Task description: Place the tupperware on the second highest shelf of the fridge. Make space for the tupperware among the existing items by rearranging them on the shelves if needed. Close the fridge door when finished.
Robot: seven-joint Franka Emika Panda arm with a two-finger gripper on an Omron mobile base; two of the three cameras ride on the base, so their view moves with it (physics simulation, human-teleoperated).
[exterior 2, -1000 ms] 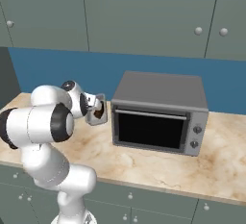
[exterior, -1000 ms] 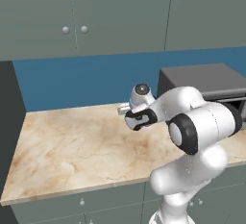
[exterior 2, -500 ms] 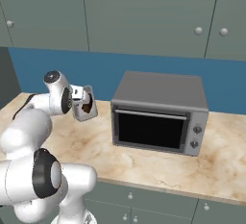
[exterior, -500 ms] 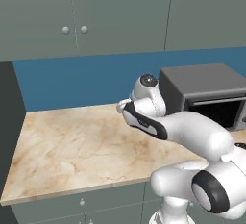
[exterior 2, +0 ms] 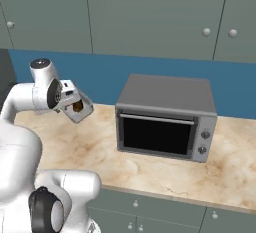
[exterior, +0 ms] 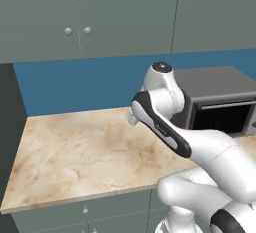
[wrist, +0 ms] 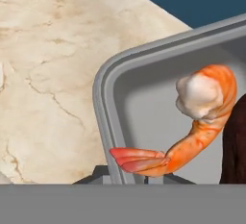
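Note:
My gripper (exterior 2: 69, 102) is shut on the tupperware (exterior 2: 78, 108), a small clear-grey tub held tilted in the air above the left part of the marble counter (exterior 2: 100, 147). In the hand view the tupperware (wrist: 144, 103) is very close, with an orange shrimp (wrist: 192, 136) and dark brown food (wrist: 236, 146) inside, and the counter (wrist: 48, 50) lies below it. In the left base view my own arm (exterior: 160, 122) covers the hand. The fridge, its shelves and the existing items are out of view.
A big dark grey microwave (exterior 2: 167, 119) stands on the counter to the right of the tub. Grey-green cupboards (exterior: 100, 12) hang above a blue back wall (exterior: 75, 84). A dark tall panel (exterior: 10, 127) borders the counter's left end.
The arm has swung and stretched out, carrying the tupperware leftwards, away from the microwave. The grip on the tub has held throughout.

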